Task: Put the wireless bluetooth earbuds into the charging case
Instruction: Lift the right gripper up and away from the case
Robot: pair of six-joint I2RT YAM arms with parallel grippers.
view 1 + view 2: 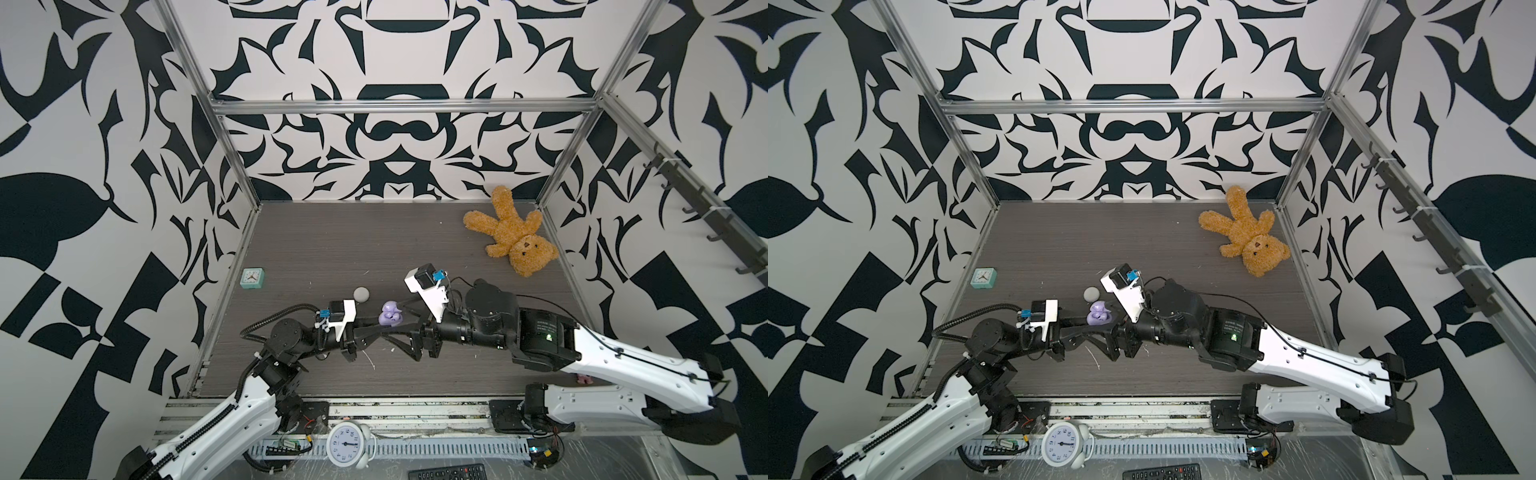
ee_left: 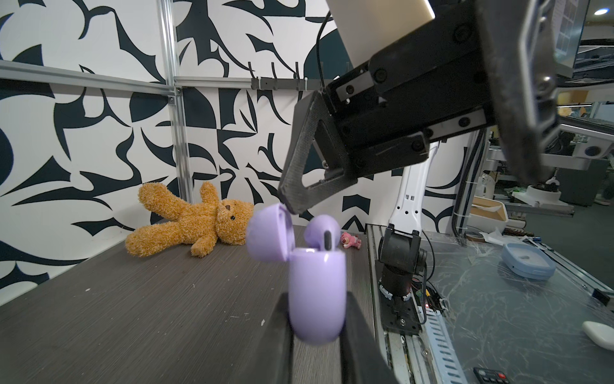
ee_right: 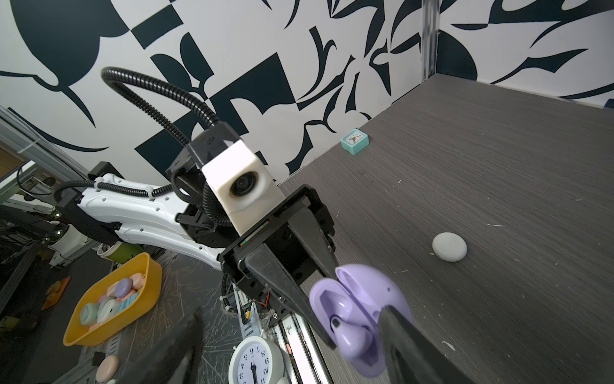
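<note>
My left gripper (image 1: 386, 327) is shut on a pale purple charging case (image 1: 390, 318) and holds it above the table, lid open. In the left wrist view its two fingers clamp the case body (image 2: 315, 292), and the lid (image 2: 267, 232) hangs back. One pale purple earbud (image 2: 322, 232) stands in the case with its top sticking out, and shows too in the right wrist view (image 3: 352, 335). My right gripper (image 1: 395, 322) is open, its fingers on either side of the case. One finger's tip (image 2: 294, 202) is right at the lid's rim. No other earbuds show.
A closed white round case (image 1: 361, 294) lies just behind the held one. A teddy bear (image 1: 511, 232) lies at the back right, and a small teal clock (image 1: 253, 278) stands by the left wall. A white alarm clock (image 1: 347, 442) and a yellow bin (image 3: 109, 299) sit off the table's front.
</note>
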